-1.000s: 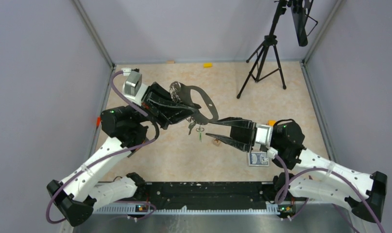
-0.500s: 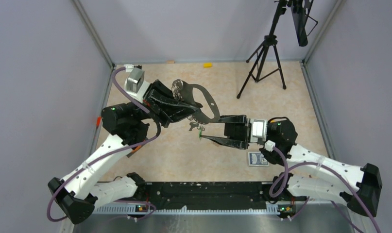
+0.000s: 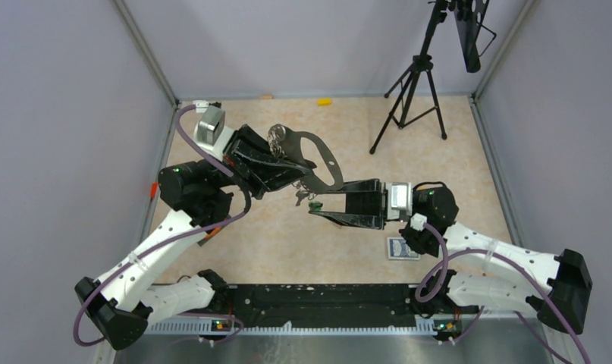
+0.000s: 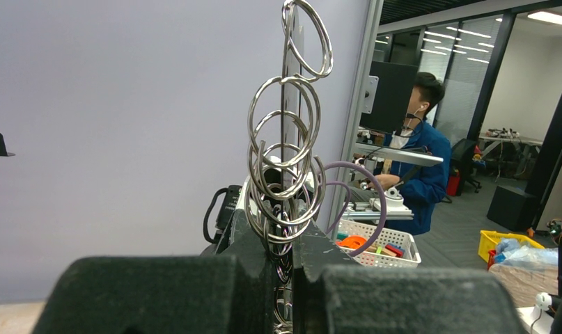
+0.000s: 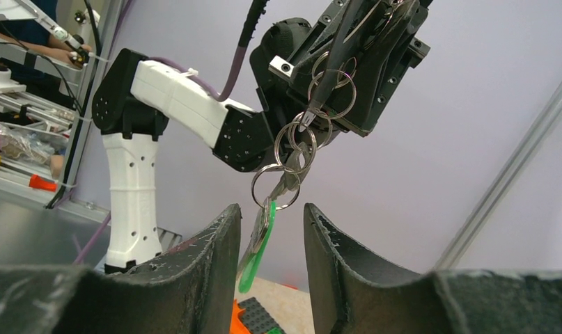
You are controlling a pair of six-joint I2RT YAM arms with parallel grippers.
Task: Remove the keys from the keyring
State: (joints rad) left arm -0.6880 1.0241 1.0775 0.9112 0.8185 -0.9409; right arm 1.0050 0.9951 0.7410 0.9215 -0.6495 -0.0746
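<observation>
Left gripper (image 4: 283, 259) is clamped shut on the flat grey plate of the keyring (image 3: 333, 165), held above the table centre. The keys (image 3: 306, 199) dangle from the keyring's 6 o'clock end. Right gripper (image 5: 271, 217) reaches in from 3 o'clock with its jaws parted. The green key (image 5: 254, 256) hangs in the gap between them; I cannot tell whether it touches either one. A black tripod (image 3: 409, 98) stands at 1 o'clock.
</observation>
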